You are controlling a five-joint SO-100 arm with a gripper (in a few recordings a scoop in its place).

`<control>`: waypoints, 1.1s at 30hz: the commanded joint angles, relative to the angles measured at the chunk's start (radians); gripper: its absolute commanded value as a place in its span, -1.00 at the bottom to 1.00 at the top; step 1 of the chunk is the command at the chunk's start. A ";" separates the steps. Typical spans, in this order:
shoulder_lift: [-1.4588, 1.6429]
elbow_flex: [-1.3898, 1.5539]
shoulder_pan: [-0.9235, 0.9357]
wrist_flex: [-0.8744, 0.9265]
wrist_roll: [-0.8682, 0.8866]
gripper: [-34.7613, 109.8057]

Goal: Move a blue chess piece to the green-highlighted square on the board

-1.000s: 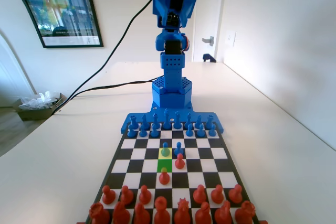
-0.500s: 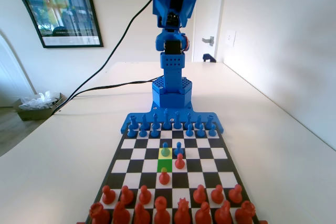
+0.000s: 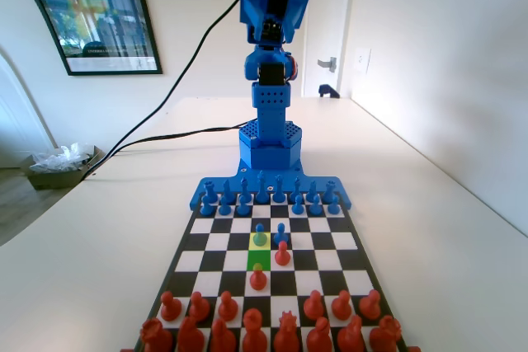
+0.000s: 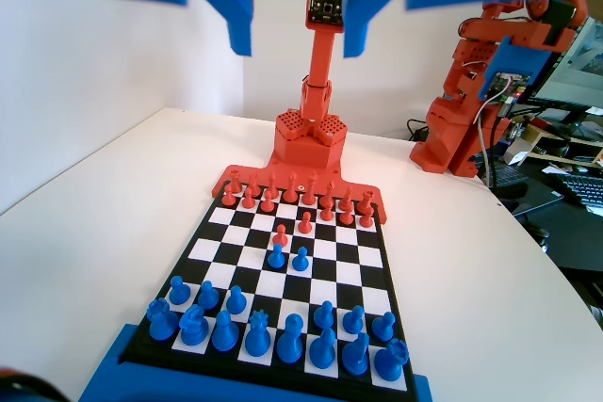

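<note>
Hanging high: my gripper (image 4: 299, 40) sits way up over my own end of the board (image 3: 191, 241), jaws slightly open with nothing between them.
Target piece: the blue chess piece (image 3: 260, 236) stands upright on the paler yellow-green cell (image 3: 252, 241). In the wrist view it's the right one of the two advanced blue pawns, with a red pawn (image 4: 281, 234) a little way behind it.
Which way from me: down and forward, pretty much centred under the gap between my jaws, so I figure it's mostly a straight drop and reach.
Long axis: vertical, so I'd pinch it from the sides.
Destination: the green-highlighted square (image 3: 258, 260) is the next cell beyond it, away from me.
Crowding: the plain blue pawn (image 3: 280, 233) is just beside the target piece, so a sloppy descent could bump it.
Writing: none I can read on board or pieces; the framed poster (image 3: 97, 7) has print too small to make out.
</note>
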 commanded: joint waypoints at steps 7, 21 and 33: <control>0.011 0.003 0.002 -0.009 -0.011 -0.33; 0.011 0.002 0.008 -0.009 -0.011 -0.33; 0.011 0.003 0.003 -0.009 -0.011 -0.40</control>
